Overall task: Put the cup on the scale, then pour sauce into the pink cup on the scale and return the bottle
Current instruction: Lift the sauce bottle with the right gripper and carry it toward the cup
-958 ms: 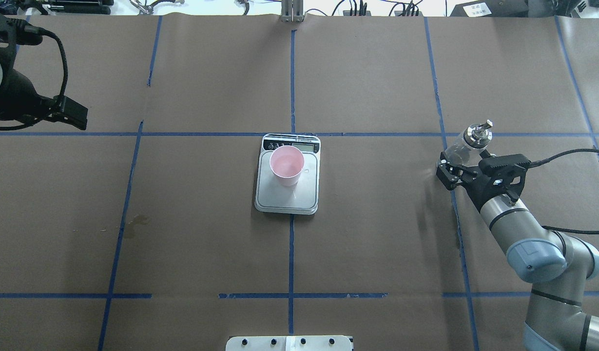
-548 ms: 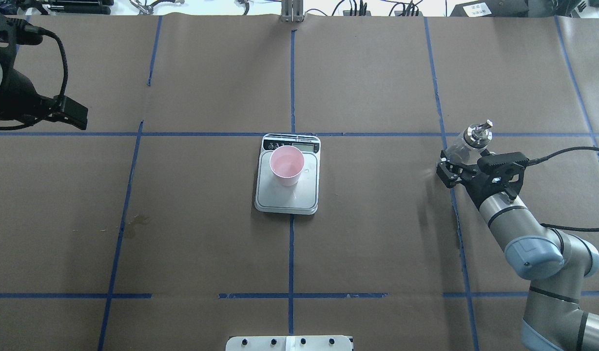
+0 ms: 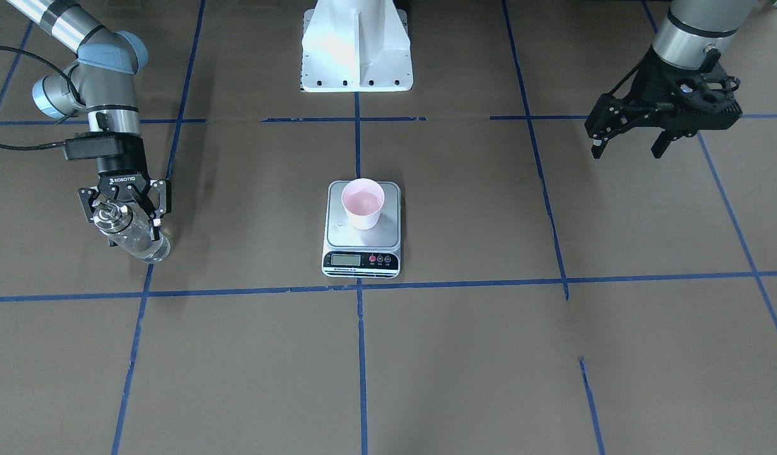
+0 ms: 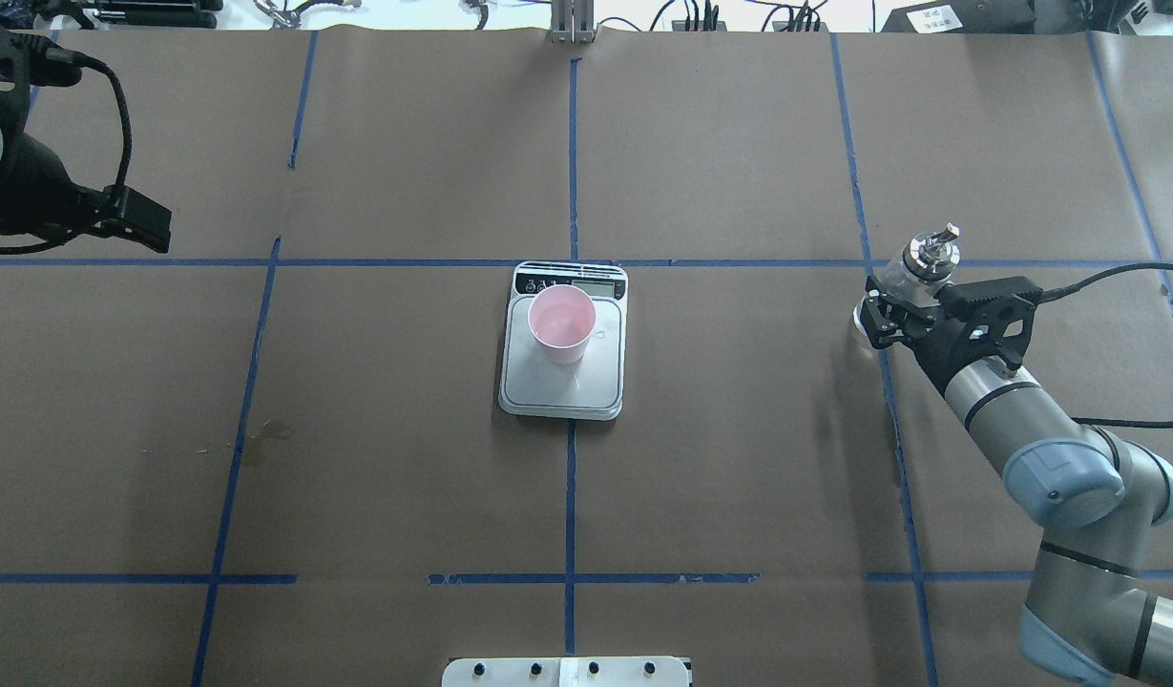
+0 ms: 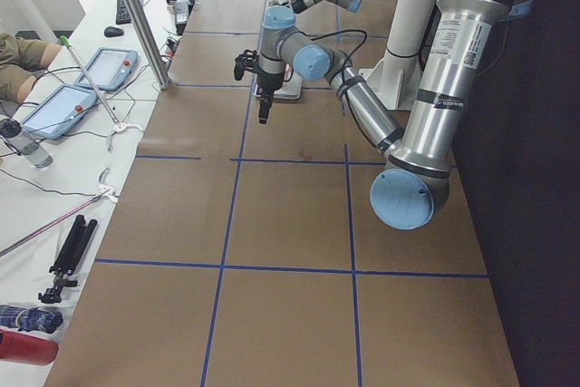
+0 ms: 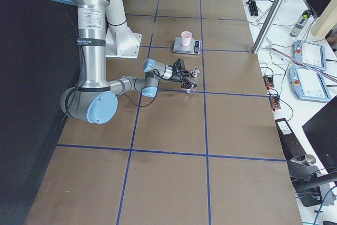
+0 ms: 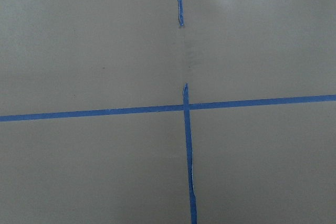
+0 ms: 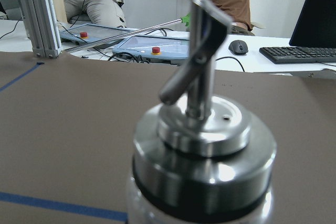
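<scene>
The pink cup (image 4: 561,324) (image 3: 362,203) stands upright on the steel scale (image 4: 557,386) (image 3: 358,239) at the table's middle. Far to my right, the clear glass bottle (image 4: 915,267) (image 3: 135,237) stands nearly upright with its base at or just above the paper, and my right gripper (image 4: 890,307) (image 3: 124,212) is shut on its body. Clear sauce shows through the glass. The right wrist view is filled by the bottle's silver spout top (image 8: 205,129). My left gripper (image 3: 627,148) hangs open and empty, high over the table's left side.
Brown paper with blue tape lines (image 7: 186,108) covers the table. The robot's white base (image 3: 356,44) sits at the near edge. Beyond the far edge are people, tablets (image 8: 152,45) and a keyboard (image 8: 296,53).
My right gripper has closed on the bottle. Cup, scale and left arm have not moved.
</scene>
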Robot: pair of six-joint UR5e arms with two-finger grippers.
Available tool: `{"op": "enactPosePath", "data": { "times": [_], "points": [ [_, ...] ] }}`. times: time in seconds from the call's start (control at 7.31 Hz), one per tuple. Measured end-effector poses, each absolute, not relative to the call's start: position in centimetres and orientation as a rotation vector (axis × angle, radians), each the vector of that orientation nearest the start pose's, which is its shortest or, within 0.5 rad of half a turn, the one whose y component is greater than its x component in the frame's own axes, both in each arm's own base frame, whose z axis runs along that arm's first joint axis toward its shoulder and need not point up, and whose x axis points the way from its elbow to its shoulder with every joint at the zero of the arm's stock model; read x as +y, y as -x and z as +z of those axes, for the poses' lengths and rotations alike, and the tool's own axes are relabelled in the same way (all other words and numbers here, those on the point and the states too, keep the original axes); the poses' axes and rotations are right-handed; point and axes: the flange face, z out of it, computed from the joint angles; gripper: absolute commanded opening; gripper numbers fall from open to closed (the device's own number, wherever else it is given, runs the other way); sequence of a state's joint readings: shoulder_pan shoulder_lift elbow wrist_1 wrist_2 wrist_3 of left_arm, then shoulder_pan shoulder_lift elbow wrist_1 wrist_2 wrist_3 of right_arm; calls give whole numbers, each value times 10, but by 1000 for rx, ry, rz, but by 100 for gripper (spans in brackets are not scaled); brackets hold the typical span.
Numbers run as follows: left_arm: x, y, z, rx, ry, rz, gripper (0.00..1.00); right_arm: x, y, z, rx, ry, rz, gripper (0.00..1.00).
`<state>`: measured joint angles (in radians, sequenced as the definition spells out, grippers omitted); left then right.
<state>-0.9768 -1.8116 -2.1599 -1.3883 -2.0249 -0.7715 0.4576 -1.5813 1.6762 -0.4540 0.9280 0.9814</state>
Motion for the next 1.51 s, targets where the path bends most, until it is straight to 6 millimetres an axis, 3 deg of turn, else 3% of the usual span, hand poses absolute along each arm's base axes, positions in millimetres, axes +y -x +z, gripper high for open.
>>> {"op": "enactPosePath", "data": {
  "times": [0.41, 0.68, 1.1, 1.37, 1.51],
  "points": [
    [-464, -204, 295, 744, -222, -23, 100, -403, 314, 442, -679, -1129, 118, 0],
    [-463, -203, 293, 746, -225, -22, 100, -405, 294, 397, -598, -1150, 47, 0],
    [-465, -197, 294, 736, -242, 1, 100, -406, 287, 373, -548, -1179, 5, 0],
    [-473, -167, 308, 688, -310, 135, 100, -407, 289, 371, -468, -1215, -86, 0],
    [-479, -135, 326, 648, -347, 222, 100, -409, 292, 369, -411, -1228, -129, 0]
  ]
}}
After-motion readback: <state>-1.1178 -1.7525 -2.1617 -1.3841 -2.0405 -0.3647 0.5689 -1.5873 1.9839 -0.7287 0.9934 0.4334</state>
